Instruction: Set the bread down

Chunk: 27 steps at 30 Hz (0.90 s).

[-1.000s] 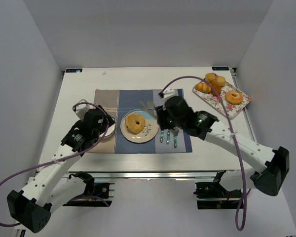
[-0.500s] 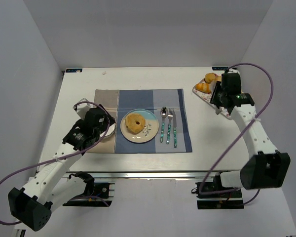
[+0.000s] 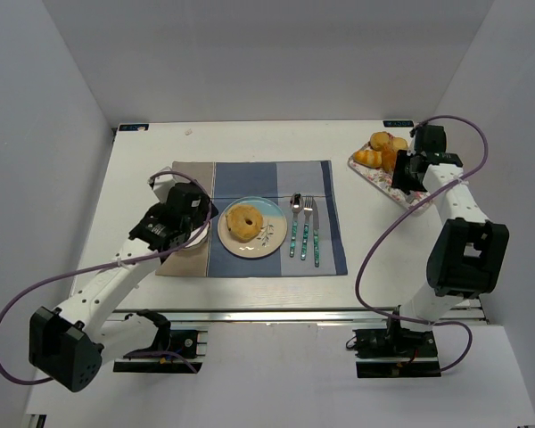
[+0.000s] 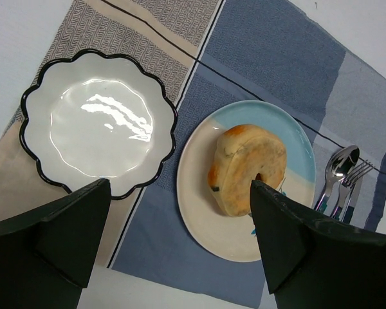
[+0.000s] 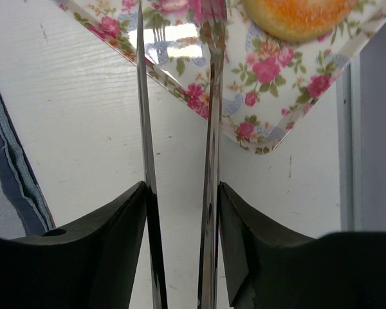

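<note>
A ring-shaped bread (image 3: 245, 222) (image 4: 248, 168) lies on the blue and cream plate (image 3: 266, 242) (image 4: 206, 219) on the placemat. More breads (image 3: 382, 150) sit on the floral tray (image 3: 374, 176) (image 5: 257, 96) at the far right. An orange ring bread (image 5: 296, 16) lies on that tray just beyond the tong tips. My right gripper (image 3: 410, 171) (image 5: 180, 187) is shut on metal tongs (image 5: 211, 129), whose blades reach over the tray's edge with nothing between them. My left gripper (image 3: 189, 212) (image 4: 180, 187) hangs open above the placemat, left of the plated bread.
A white scalloped plate with a black rim (image 4: 96, 122) sits on the placemat's (image 3: 250, 183) left side, under my left gripper. A spoon, fork and knife (image 3: 303, 230) lie right of the blue plate. The side wall stands close behind the tray.
My right arm has swung from beside the blue plate out to the floral tray at the far right. My left gripper has shifted slightly up and right.
</note>
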### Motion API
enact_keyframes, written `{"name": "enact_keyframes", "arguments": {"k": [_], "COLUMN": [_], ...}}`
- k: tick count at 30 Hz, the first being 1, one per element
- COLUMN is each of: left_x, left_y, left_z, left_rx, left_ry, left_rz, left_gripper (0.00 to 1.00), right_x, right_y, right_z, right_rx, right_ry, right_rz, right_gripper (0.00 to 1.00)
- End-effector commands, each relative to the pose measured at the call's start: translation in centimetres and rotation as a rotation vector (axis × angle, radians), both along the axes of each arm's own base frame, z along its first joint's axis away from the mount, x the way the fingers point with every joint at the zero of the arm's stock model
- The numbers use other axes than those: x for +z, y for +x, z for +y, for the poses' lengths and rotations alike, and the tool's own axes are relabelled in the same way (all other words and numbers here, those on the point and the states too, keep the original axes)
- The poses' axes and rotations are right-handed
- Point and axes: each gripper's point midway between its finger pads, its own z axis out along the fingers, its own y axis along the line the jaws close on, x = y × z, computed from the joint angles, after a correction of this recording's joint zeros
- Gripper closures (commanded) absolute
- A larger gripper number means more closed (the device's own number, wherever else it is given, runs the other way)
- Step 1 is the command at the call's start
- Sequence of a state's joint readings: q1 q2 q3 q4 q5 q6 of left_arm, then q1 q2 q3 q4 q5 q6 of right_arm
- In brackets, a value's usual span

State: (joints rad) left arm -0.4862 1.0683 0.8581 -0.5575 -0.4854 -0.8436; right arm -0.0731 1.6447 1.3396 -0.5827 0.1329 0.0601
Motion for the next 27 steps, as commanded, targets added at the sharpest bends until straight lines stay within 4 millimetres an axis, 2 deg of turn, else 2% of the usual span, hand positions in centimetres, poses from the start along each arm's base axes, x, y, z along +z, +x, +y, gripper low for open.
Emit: {"name": "enact_keyframes", "arguments": {"k": [1,5,12,19,27], "left_x": [2.0,1.7,1.8,1.6,1.4], "left_y": [1.4,1.7,1.9,2.1,2.2], "left_z": [-0.6,-0.8,-1.0,-1.2,-1.2], "left_rx": [-0.015,-0.018,-0.026,-0.031,-0.035], "left_ry": [-0.011,-0.004,-0.005,-0.001,0.004], "left_rz": [-0.047,-0.036,-0.038,-0.034,-0.028], "left_gripper": [0.02,0.02,0.02,0.02,0.02], "right_x": [3.1,2.3,2.0,1.7,1.4], "right_y": [2.1,2.8,3.1,4.1,5.5], "right_z": [0.0,-0.3,-1.7,-1.9,-3.0], "right_rx": [0.133,0.193,0.189,0.218,0.177], "right_ry": [-0.060,-0.094,-0.169,-0.190,-0.237], "right_rz": [-0.085,-0.048,0.021,0.010,-0.003], "right_gripper": [0.48,0.45,0.34,0.34,0.36]}}
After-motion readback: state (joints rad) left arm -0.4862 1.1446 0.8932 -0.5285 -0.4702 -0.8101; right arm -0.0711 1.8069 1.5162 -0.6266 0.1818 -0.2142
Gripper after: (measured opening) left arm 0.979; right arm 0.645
